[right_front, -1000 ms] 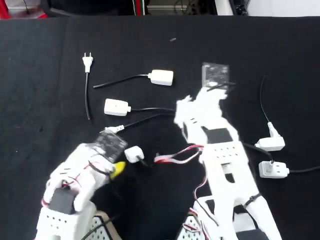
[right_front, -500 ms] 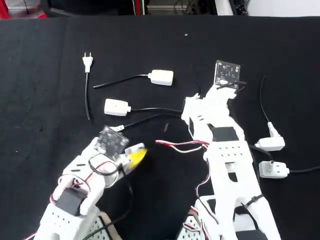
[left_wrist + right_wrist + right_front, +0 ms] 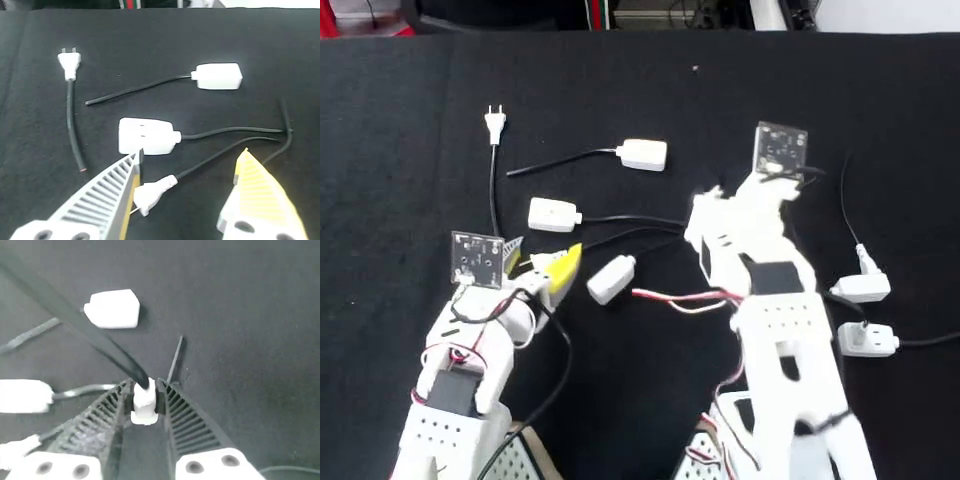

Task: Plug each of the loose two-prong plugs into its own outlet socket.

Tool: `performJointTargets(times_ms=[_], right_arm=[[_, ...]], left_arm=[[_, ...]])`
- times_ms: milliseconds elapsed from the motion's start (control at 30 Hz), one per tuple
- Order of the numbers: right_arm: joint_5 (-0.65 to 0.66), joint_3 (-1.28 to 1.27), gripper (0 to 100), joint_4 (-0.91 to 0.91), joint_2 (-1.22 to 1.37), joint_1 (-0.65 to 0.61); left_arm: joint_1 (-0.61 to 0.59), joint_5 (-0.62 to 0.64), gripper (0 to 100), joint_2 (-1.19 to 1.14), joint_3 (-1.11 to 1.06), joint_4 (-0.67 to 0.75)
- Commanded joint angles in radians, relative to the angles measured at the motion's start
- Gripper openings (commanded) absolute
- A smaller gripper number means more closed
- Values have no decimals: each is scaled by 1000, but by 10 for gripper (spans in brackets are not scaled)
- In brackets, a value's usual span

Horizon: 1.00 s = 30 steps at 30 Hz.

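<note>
at the right edge of the table, a socket [image 3: 861, 289] and its neighbour [image 3: 865, 340] each look already plugged. three plugs seem left. the right gripper [image 3: 144, 385] is clamped on a white plug [image 3: 144, 407]. the left gripper [image 3: 190, 155] hangs wide open over a second plug [image 3: 150, 192]. a third plug [image 3: 496, 122] lies far left, near a free far socket [image 3: 642, 154]. no writing can be read.
</note>
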State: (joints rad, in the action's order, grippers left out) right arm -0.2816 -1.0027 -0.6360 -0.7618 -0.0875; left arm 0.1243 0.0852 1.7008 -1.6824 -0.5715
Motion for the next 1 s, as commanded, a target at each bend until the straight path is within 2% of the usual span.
performJointTargets(times_ms=[0, 100, 200, 300, 367, 467, 733, 967], right_arm=[[-38, 28, 11, 0, -134, 11], [-43, 13, 11, -20, -237, 31], [-44, 2, 11, -31, -312, 121], [-43, 8, 11, -60, -343, 218], [-41, 27, 11, -104, -341, 247], [-44, 48, 11, -146, -341, 253], [-40, 50, 11, -153, -341, 258], [-40, 53, 11, -183, -341, 282]], left_arm=[[-2, -25, 300, -2, 51, -75], [54, -94, 300, -2, 154, -250], [162, -147, 301, -8, 248, -341], [252, -209, 301, -37, 246, -270], [271, -227, 301, -130, 223, -193], [278, -275, 301, -390, 295, -150], [363, -307, 301, -1191, 817, -219], [351, -311, 296, -1620, 1082, -218]])
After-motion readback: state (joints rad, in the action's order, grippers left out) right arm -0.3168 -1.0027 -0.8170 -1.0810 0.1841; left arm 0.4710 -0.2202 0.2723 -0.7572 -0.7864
